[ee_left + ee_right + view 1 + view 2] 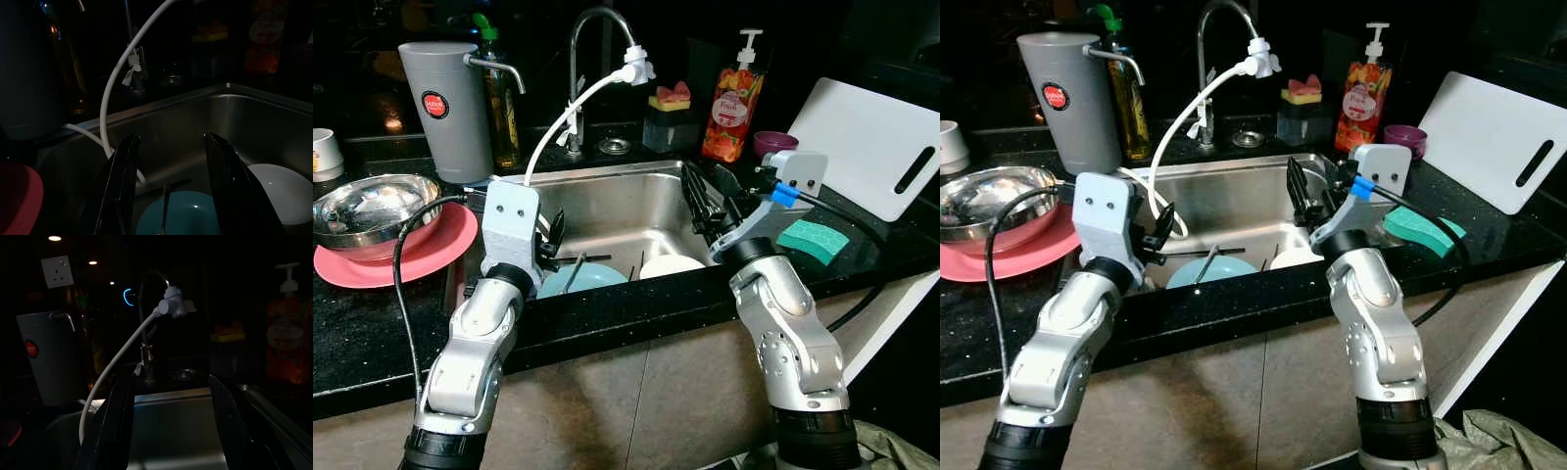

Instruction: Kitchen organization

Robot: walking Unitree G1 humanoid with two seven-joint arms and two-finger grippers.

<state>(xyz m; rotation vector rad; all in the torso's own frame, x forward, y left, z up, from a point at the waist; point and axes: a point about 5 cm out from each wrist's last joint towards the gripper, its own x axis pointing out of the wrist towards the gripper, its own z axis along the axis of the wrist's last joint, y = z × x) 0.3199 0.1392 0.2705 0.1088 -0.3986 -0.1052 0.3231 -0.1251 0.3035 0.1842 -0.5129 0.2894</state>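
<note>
Both arms raised at the near edge of the black speckled countertop, grippers reaching over the lip of the stainless steel sink. Left gripper: fingers spread, nothing between them, held roughly level well above the round teal-blue plate on the sink floor. A slim metal utensil (fork or spoon, cannot tell which) lies across that plate; in the left eye view its long axis runs from the near rim up and away, tilted slightly rightward. In the left wrist view it sits between the two fingers and roughly in line with them, so the left gripper is the nearer one and would likely need to tip downward as well as drop. Just right of the teal plate, touching or nearly so, a round white plate. Right gripper: fingers likewise apart and empty, held higher, above the sink's right side, aimed toward the back wall rather than at the dishes. Right of the sink, a green rectangular sponge; left, a steel bowl on a pink plate. Behind: curved chrome tap with white hose, grey jug, orange soap dispenser, white cutting board.
</note>
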